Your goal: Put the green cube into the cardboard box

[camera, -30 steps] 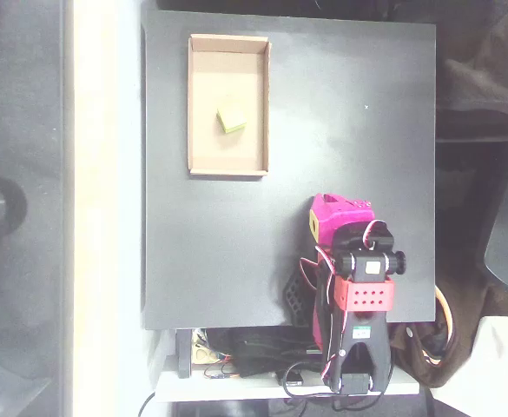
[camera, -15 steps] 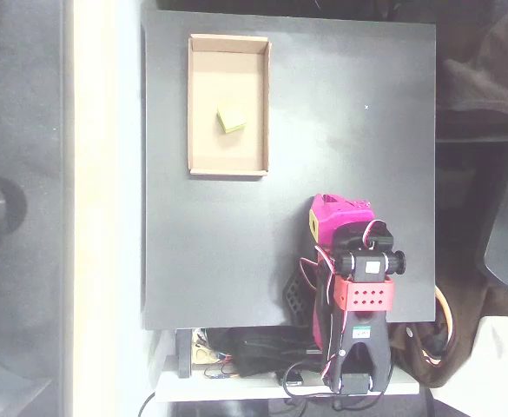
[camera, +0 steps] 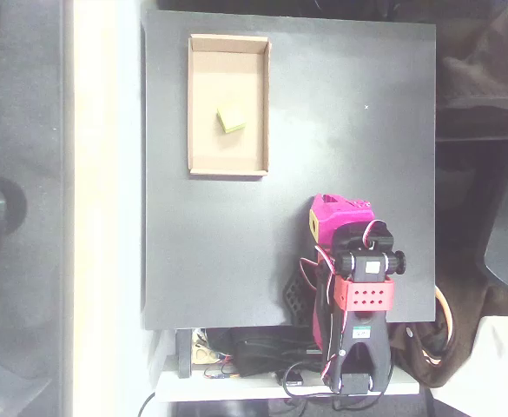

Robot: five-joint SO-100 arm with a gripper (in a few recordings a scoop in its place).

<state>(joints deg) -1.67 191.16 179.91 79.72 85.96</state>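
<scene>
Cube (camera: 231, 120) sits loose mid-box (camera: 203, 156), so placement looks done. My arm is folded near the table's (camera: 219, 261) bottom edge in the overhead view; can't tell my gripper's (camera: 316, 224) opening from here.

Seen in the overhead view, the arm (camera: 353, 287) is built from magenta-pink printed shells, with a small yellow patch on the left face of its upper pink housing (camera: 340, 217). Black servo motors sit between the pink parts, and a red bracket (camera: 366, 295) crosses the middle, pierced by a row of small round holes. Thin red and white wires loop beside the joints, and a black forked base piece (camera: 359, 360) carries a small label.
</scene>
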